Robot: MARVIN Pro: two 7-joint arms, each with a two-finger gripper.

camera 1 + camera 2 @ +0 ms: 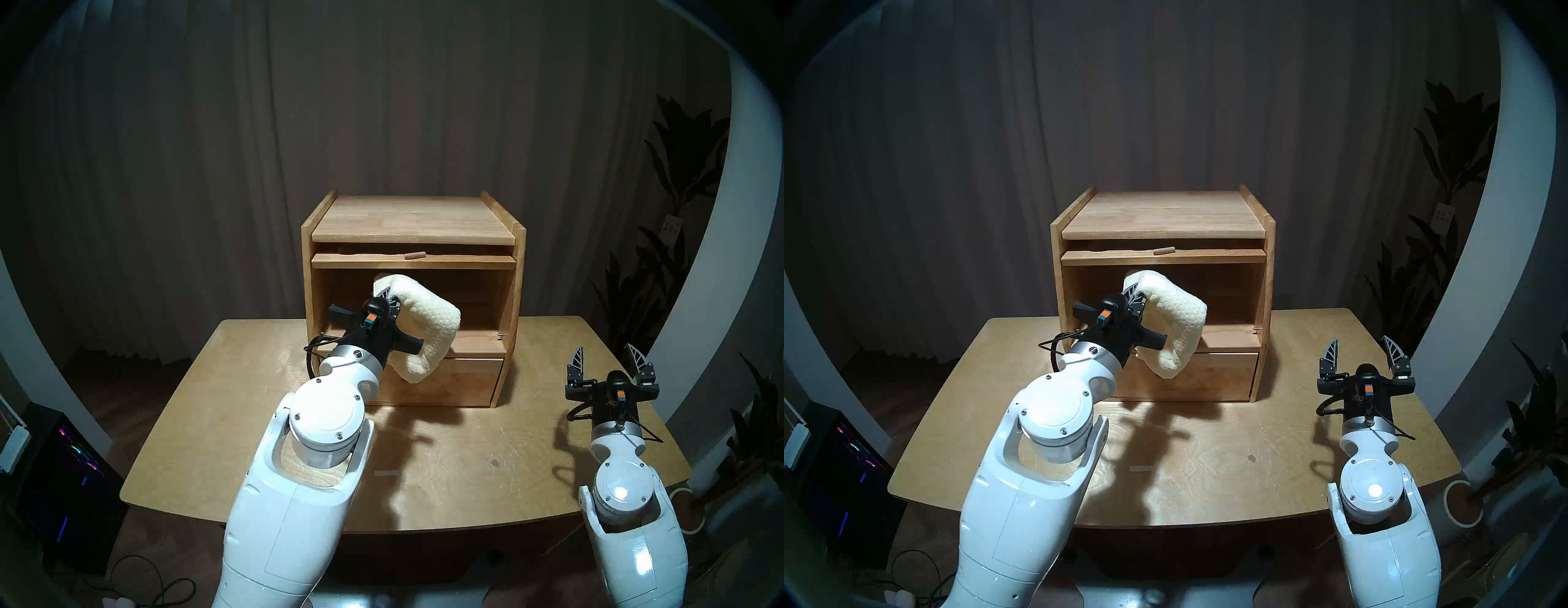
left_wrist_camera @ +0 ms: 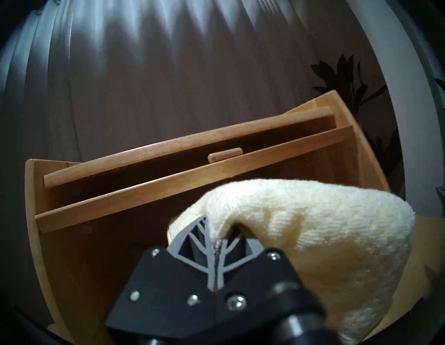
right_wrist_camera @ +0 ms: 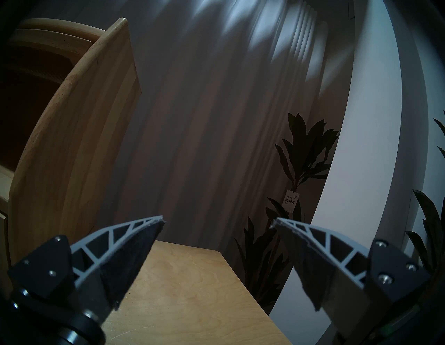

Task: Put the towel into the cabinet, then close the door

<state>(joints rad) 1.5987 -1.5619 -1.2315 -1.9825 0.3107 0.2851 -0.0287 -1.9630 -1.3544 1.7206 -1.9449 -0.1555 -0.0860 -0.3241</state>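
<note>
Left gripper (image 1: 387, 297) clenched on the towel (image 1: 428, 327), held at the mouth of the cabinet (image 1: 411, 220), cloth drooping over the drawer front. Door (image 1: 413, 260) lifted flat under the top. Right gripper (image 1: 607, 361) spread wide above the table (image 1: 488, 446).

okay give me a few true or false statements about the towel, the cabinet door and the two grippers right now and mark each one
1. The left gripper is shut on the towel. True.
2. The towel lies flat on the table. False: it hangs from the gripper at the cabinet opening.
3. The right gripper is open and empty. True.
4. The door covers the compartment. False: it is slid in under the top, leaving the compartment open.
5. The bottom drawer is pulled out. False: it looks shut.
</note>
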